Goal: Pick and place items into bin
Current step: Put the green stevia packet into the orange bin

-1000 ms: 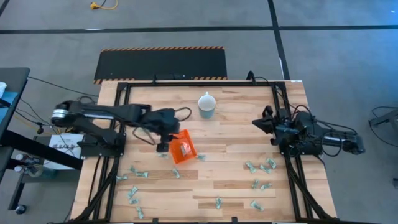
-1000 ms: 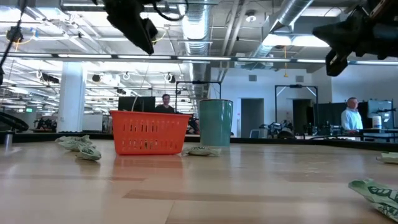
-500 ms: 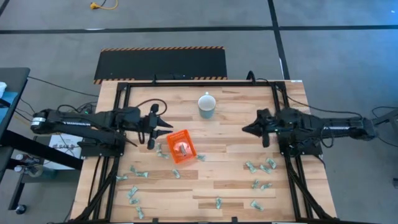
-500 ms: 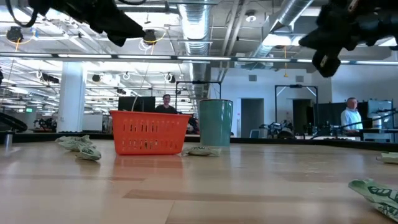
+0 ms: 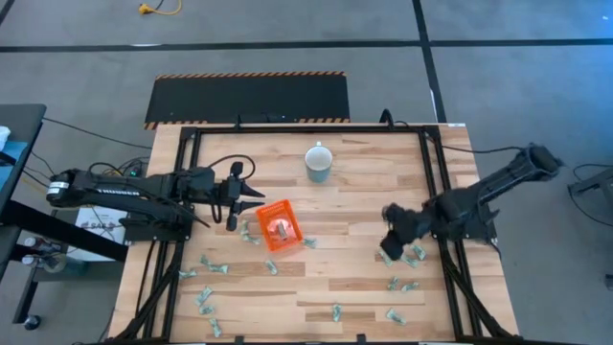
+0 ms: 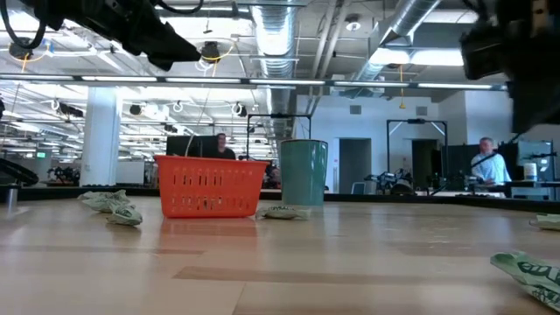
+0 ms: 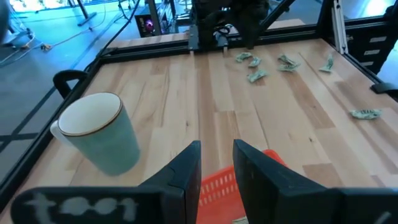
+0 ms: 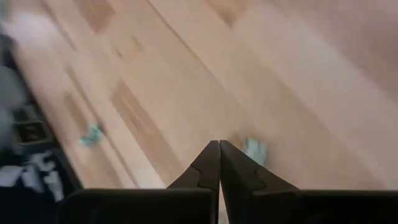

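Right gripper (image 5: 391, 247), fingers together and empty, hangs over the right-hand items (image 5: 412, 257); left gripper (image 5: 251, 196), slightly apart, waits beside the bin (image 5: 290, 236).

Matt wooden plank table (image 5: 345, 192); slotted orange plastic bin (image 5: 280, 226); glossy glazed mug (image 5: 318, 162)

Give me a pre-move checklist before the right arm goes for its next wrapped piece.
1. Right gripper over the pieces at the table's right side: ok.
2. Right fingers parted for a pick: not ok, pressed together.
3. Right gripper empty: ok, nothing between the fingers.
4. Orange bin upright and reachable: ok.
5. Left gripper away from the right arm's path: ok, beside the bin, empty.
6. Mug clear of the bin: ok.
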`<move>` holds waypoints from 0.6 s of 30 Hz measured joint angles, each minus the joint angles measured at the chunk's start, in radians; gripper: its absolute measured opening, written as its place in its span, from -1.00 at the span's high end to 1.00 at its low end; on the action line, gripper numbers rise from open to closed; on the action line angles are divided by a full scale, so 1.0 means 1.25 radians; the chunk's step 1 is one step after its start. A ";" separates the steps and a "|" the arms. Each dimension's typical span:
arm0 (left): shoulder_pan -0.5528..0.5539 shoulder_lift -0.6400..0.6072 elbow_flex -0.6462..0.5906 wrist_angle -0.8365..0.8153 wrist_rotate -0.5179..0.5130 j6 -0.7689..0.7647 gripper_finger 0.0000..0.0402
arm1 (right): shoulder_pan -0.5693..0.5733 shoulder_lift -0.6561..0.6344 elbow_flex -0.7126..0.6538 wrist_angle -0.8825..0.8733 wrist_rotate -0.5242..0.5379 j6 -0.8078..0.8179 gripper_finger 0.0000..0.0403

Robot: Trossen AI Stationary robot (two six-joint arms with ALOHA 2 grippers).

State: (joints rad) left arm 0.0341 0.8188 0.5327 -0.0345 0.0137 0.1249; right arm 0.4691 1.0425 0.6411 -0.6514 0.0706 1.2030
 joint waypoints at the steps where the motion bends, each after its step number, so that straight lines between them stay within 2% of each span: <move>1: 0.000 0.000 0.000 0.000 0.000 0.004 0.59 | 0.031 0.027 0.020 -0.022 0.016 0.037 1.00; 5: 0.000 0.000 0.000 0.000 0.000 0.008 0.59 | 0.136 0.136 0.100 -0.115 0.041 0.171 1.00; 9: 0.000 0.000 0.000 0.000 -0.001 0.009 0.59 | 0.194 0.234 0.155 -0.198 0.035 0.237 1.00; 14: 0.000 0.000 0.000 -0.010 -0.031 0.009 0.59 | 0.195 0.308 0.178 -0.231 -0.012 0.252 1.00; 18: 0.000 0.000 0.000 -0.030 -0.042 0.009 0.59 | 0.173 0.325 0.182 -0.231 -0.036 0.233 1.00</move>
State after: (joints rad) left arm 0.0345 0.8192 0.5327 -0.0725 -0.0386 0.1363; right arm 0.6851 1.4490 0.8684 -0.9396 0.0261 1.4942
